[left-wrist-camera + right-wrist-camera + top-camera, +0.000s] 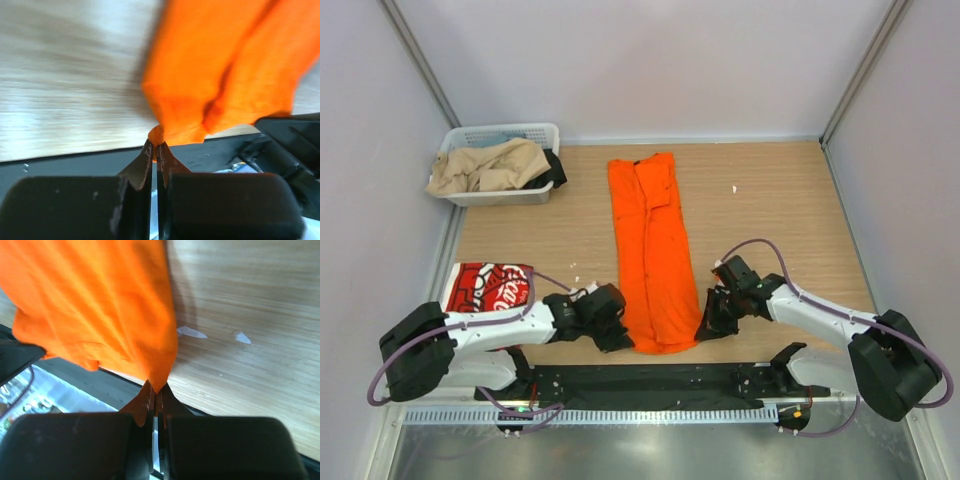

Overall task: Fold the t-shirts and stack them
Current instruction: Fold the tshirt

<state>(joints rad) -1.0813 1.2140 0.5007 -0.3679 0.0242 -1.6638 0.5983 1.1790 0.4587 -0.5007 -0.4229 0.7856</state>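
Left tool (156, 146) clamped on near corner of orange t-shirt (650, 250); right tool (156, 389) pinching other near corner. Shirt stretches ahead of both across counter (770, 210); red t-shirt (488, 287) left of left tool.

light wooden table (770, 200) | centre: plain orange cloth t-shirt (650, 240), long strip | 8 o'clock: folded red lettered t-shirt (488, 287) | 10 o'clock: white slatted plastic basket (505, 131)
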